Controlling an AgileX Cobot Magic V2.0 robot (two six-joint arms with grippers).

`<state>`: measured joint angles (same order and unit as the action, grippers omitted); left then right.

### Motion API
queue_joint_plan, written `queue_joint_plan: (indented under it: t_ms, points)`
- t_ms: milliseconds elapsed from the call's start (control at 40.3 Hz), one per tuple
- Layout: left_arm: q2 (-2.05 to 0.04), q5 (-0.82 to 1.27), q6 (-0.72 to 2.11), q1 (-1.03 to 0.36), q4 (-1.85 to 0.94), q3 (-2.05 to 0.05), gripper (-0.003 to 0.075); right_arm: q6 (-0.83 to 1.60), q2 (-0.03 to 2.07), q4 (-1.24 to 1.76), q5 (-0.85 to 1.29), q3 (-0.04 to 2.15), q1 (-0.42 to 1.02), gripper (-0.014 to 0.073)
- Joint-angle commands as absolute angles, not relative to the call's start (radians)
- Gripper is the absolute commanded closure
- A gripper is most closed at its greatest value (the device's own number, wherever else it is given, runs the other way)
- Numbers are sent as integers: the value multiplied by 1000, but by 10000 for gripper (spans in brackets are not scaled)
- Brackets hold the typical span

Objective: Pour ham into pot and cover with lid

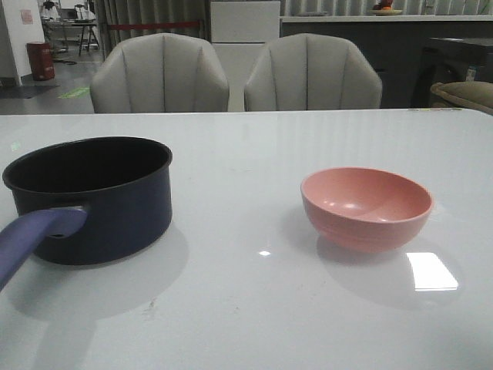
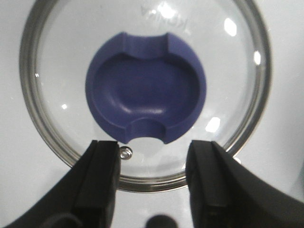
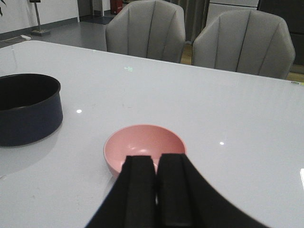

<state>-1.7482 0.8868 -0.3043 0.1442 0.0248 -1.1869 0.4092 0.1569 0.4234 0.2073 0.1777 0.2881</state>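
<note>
The dark navy pot (image 1: 100, 200) stands at the left of the table with its blue-purple handle (image 1: 31, 239) pointing toward me. It also shows in the right wrist view (image 3: 28, 111). The pink bowl (image 1: 366, 206) stands at the right. No ham shows in the bowl or in the pot's dark inside. The glass lid (image 2: 61, 71) lies flat on the table, only in the left wrist view, its dark blue knob (image 2: 146, 88) up. My left gripper (image 2: 154, 149) is open above the lid's rim beside the knob. My right gripper (image 3: 156, 159) is shut and empty, high above the table and well back from the bowl (image 3: 142, 142).
The white glossy table (image 1: 246, 308) reaches to the far edge, where two grey chairs (image 1: 160, 73) (image 1: 312, 73) stand. Neither arm shows in the front view.
</note>
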Motion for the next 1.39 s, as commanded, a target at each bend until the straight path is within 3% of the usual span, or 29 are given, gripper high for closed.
queue_joint_plan:
  t_ms: [0, 124, 323, 397, 1366]
  points:
    - [-1674, 849, -298, 146, 39, -1214, 386, 420, 165, 432, 131, 204, 286, 444]
    - [-1672, 844, -298, 146, 45, -1226, 371, 420, 165, 432, 131, 204, 286, 444]
    - [-1676, 843, -298, 146, 52, -1281, 171, 420, 165, 432, 131, 204, 286, 444]
    - [-1678, 843, -298, 146, 54, -1303, 134, 420, 165, 432, 131, 204, 286, 444]
    - [-1857, 852, -298, 175, 9, -1352, 146, 420, 165, 432, 131, 204, 286, 444]
